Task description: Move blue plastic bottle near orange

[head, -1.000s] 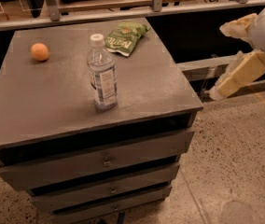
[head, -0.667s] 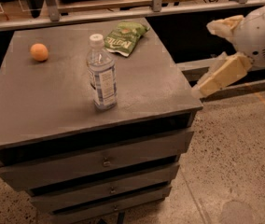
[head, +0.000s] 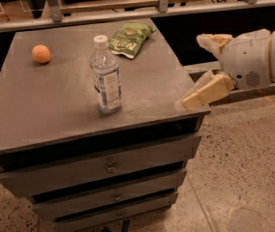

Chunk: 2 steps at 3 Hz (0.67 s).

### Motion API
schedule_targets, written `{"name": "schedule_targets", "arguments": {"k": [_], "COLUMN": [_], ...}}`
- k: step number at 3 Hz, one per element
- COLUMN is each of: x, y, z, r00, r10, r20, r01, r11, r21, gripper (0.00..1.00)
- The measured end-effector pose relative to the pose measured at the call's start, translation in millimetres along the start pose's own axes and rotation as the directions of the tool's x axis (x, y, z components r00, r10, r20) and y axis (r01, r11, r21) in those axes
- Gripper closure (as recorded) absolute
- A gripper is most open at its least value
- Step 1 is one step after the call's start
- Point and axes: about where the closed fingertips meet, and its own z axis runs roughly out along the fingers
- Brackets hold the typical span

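Observation:
The blue plastic bottle (head: 106, 75), clear with a white cap and a blue-and-white label, stands upright near the middle of the grey cabinet top (head: 55, 105). The orange (head: 41, 53) lies at the far left of the top, well apart from the bottle. My gripper (head: 200, 69) reaches in from the right at the cabinet's right edge, level with the bottle and well to its right. Its two cream fingers are spread wide apart, one high (head: 212, 40) and one low (head: 207, 92), with nothing between them.
A flat green snack bag (head: 130, 38) lies at the back of the top, behind the bottle. The cabinet has several drawers below. A wooden shelf with metal posts runs behind it. Speckled floor lies to the right.
My gripper has moved left, from out beside the cabinet to its right edge, closer to the bottle. The bottle, orange and bag have not moved.

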Motion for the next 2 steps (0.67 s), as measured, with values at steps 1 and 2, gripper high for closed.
{"name": "schedule_targets", "arguments": {"k": [1, 2], "x": [-4.8, -4.8], "y": [1.9, 1.9], "z": [0.9, 0.9], "r00": [1.0, 1.0], "r10": [-0.005, -0.005], "r20": [0.006, 0.005], "r01": [0.005, 0.005], "r11": [1.0, 1.0], "r21": [-0.002, -0.002], "gripper": [0.0, 0.0]}}
